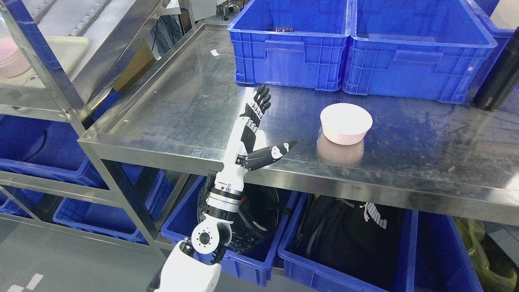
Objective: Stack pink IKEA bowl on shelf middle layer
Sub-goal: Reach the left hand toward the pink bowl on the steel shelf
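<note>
A pink bowl (pixel 346 123) stands upright on the steel table (pixel 182 105), near its front edge. My left hand (pixel 272 121) is over the table just left of the bowl and apart from it. Its fingers (pixel 259 101) are stretched out towards the back and its thumb points right at the bowl; it holds nothing. On the steel shelf (pixel 61 93) at the far left, a pink bowl (pixel 10 61) sits on a pale tray (pixel 69 50), partly cut off by the picture's edge. The right arm is out of view.
Two big blue crates (pixel 292 44) (pixel 417 52) stand along the back of the table. A black bottle (pixel 500 73) stands at the right edge. Blue bins (pixel 348 259) holding black bags sit under the table. A shelf post (pixel 40 61) stands between table and shelf.
</note>
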